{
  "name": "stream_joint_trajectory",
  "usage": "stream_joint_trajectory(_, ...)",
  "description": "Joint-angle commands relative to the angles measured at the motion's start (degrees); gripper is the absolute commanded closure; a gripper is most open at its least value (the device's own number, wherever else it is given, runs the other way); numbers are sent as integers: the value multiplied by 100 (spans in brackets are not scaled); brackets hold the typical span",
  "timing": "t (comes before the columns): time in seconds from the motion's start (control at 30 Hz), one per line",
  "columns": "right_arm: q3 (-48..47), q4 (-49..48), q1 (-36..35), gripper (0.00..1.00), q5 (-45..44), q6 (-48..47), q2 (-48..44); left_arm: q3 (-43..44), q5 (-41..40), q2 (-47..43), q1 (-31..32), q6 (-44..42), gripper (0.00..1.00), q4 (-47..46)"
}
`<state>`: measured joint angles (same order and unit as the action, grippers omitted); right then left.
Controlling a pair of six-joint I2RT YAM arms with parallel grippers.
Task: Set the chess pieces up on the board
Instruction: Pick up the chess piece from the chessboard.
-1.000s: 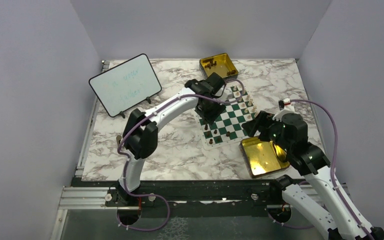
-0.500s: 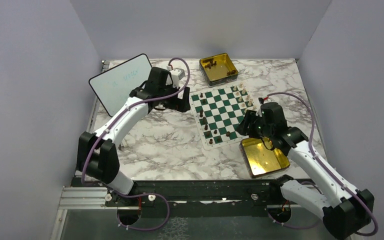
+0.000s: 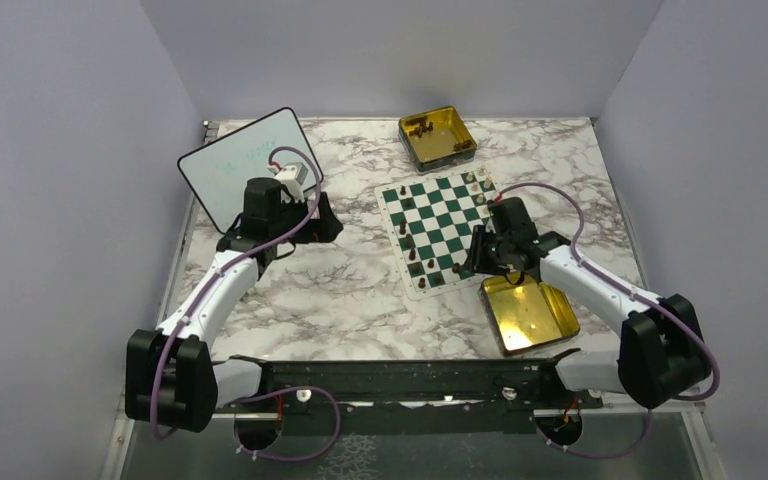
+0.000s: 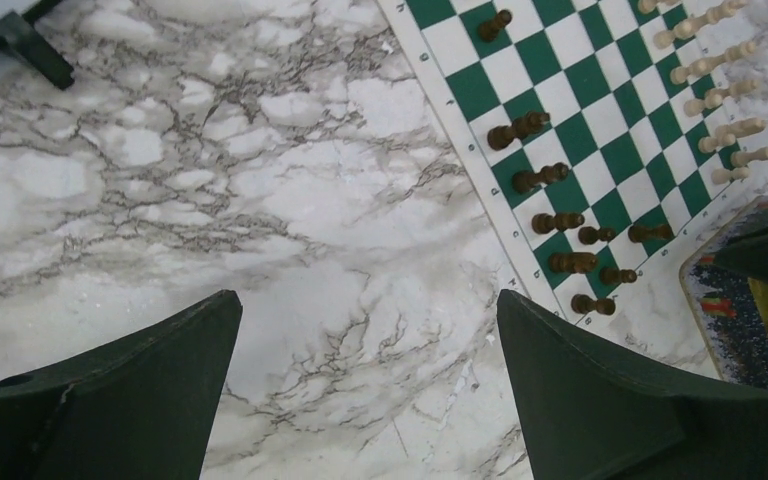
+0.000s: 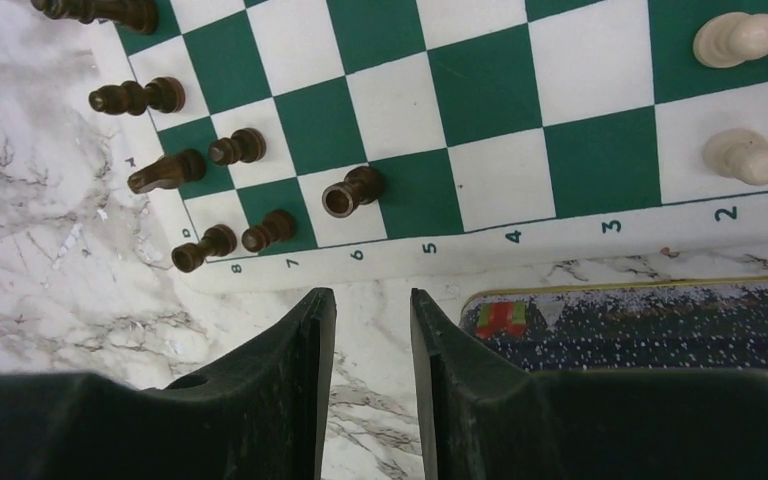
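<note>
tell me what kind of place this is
Most likely a robotics lab test cell: plain grey walls box in a marble-patterned table, a left arm and right arm are bolted to a metal rail, with a chess board laid out.

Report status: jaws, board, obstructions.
Left jaws wide open, empty, over marble left of board. Right jaws narrowly open, empty, off board's near edge beside gold tin. Dark pieces partly set; nothing blocking.

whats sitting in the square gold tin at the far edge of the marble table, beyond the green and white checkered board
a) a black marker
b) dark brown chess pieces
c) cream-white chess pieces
b: the top view shows a few dark brown chess pieces lying inside the square gold tin.
</note>
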<state>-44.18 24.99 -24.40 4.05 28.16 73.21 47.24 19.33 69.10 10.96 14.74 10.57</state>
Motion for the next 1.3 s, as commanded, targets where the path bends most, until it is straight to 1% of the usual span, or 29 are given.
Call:
stream_joint_trajectory(0.0,-354,-353,-47,63,85,-231,350,-230,-311,-89,-59,142,1,-5)
stream_joint_trajectory(0.07,-399,-436,-83,63,159,-226,475,-251,-194,-158,-59,46,1,99)
stream_joint_trajectory(0.17,-414,-524,-137,62,62,-193,623,-318,21,-307,-59,-39,1,-83)
stream_joint_trajectory(0.3,-432,-602,-195,61,1,-179,805,-280,-141,-242,-58,31,1,-79)
stream_joint_trajectory(0.47,-470,-573,-268,61,-128,-197,976,-286,-143,-244,-59,55,1,-77)
stream_joint_trajectory(0.83,-568,-661,-323,66,-287,-288,1261,-290,-188,-260,-59,64,1,-60)
stream_joint_trajectory(1.13,-719,-527,-397,72,-515,-390,1433,-286,-193,-266,-59,64,1,-46)
stream_joint_trajectory(1.27,-762,-462,-438,73,-519,-382,1506,-286,-199,-258,-59,72,1,-46)
